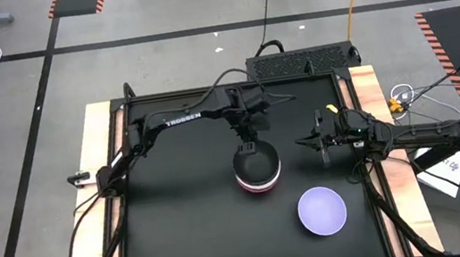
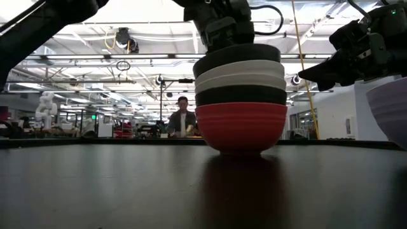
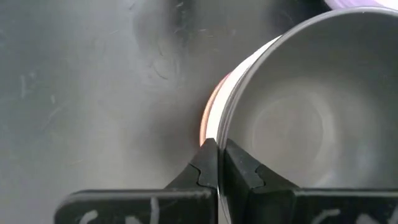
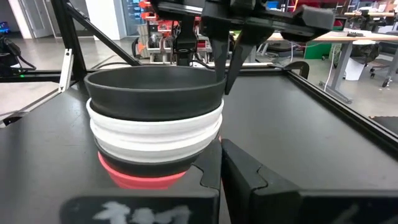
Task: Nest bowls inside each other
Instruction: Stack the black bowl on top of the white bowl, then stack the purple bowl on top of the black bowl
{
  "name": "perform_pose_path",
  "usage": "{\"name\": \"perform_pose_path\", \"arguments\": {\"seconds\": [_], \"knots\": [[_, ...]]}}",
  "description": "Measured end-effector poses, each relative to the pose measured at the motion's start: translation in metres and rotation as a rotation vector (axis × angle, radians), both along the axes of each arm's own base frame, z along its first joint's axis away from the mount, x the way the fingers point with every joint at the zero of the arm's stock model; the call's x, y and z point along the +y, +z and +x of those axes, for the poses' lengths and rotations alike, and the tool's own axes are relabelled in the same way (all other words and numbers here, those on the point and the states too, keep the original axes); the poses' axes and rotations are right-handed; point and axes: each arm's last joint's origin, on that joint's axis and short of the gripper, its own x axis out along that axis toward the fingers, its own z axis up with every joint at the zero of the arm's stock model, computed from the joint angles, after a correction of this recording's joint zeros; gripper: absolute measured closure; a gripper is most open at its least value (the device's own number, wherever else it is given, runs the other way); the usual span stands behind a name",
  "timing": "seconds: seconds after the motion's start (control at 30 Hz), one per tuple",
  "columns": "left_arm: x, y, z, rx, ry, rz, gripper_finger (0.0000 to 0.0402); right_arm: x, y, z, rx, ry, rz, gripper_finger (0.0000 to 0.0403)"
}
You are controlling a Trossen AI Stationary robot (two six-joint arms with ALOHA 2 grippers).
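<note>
Two fingers of your left gripper (image 3: 217, 163) are pinched on the rim of the top black bowl (image 4: 155, 93), one finger inside and one outside, as the left wrist view shows at its lower centre. In the high view that left gripper (image 1: 249, 146) sits just above the middle of the frame, at the upper edge of the stack (image 1: 258, 170). That stack (image 2: 240, 105) holds five nested bowls: black on top, then two white, another black, and a red bowl (image 2: 240, 128) at the bottom resting on the black table (image 1: 182, 234). All look smooth and plastic, with plain round rims of about the same width. The lavender bowl (image 1: 322, 210) stands alone, lower right of the stack and well apart from it, open side up. Your right gripper (image 1: 315, 142) hangs to the right of the stack, clear of it, with its fingers close together and holding nothing.
</note>
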Motion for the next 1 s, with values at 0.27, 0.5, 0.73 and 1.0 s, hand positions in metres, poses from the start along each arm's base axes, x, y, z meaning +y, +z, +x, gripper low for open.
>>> {"name": "perform_pose_path", "arguments": {"seconds": [0.27, 0.5, 0.73, 1.0], "knots": [[0.0, 0.002, 0.003, -0.037, 0.01, -0.035, 0.036, 0.0, 0.0, 0.0, 0.0, 0.0, 0.0, 0.0403], [-0.001, 0.003, 0.005, -0.066, 0.008, -0.044, 0.0326, 0.0, 0.0, 0.0, 0.0, 0.0, 0.002, 0.0403], [-0.001, 0.009, 0.004, -0.092, -0.028, -0.049, 0.0252, 0.0, 0.0, 0.0, 0.001, -0.001, 0.01, 0.0403], [-0.004, 0.059, -0.015, -0.198, -0.034, -0.013, 0.0158, 0.0, -0.001, 0.0, 0.011, -0.001, 0.022, 0.0403]]}}
